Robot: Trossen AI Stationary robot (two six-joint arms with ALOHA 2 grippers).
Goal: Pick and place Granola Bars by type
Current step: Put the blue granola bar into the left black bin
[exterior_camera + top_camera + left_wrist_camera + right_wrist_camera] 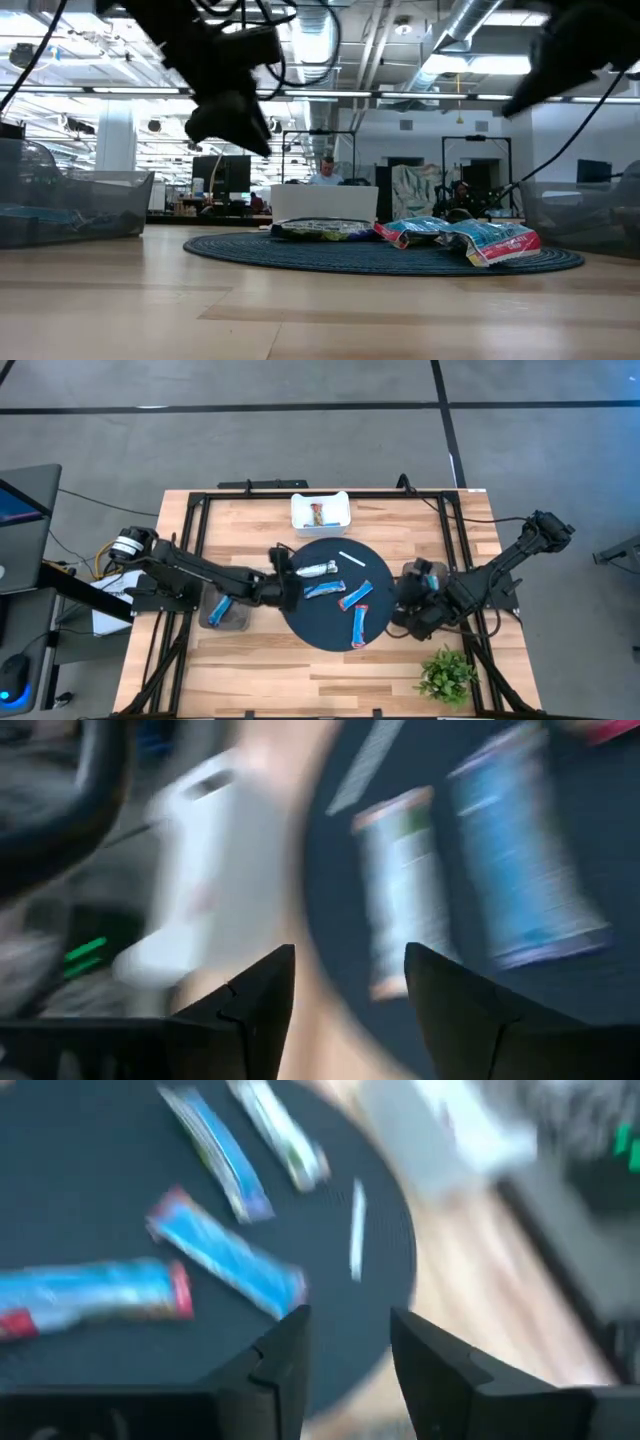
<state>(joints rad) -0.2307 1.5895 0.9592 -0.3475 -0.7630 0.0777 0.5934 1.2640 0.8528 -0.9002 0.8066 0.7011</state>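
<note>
I see my left gripper [290, 585] and right gripper [403, 600] flanking the dark mat [335, 630], fingers apart, empty, four granola bars [325, 590] between.

Wooden table [250, 660] (round mat [310, 628], bins [320, 510])

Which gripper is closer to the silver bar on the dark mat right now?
Left. The left gripper sits at the mat's left edge, right beside the silver bar. The right gripper is off the mat's right edge, with the blue bars between it and the silver one.
</note>
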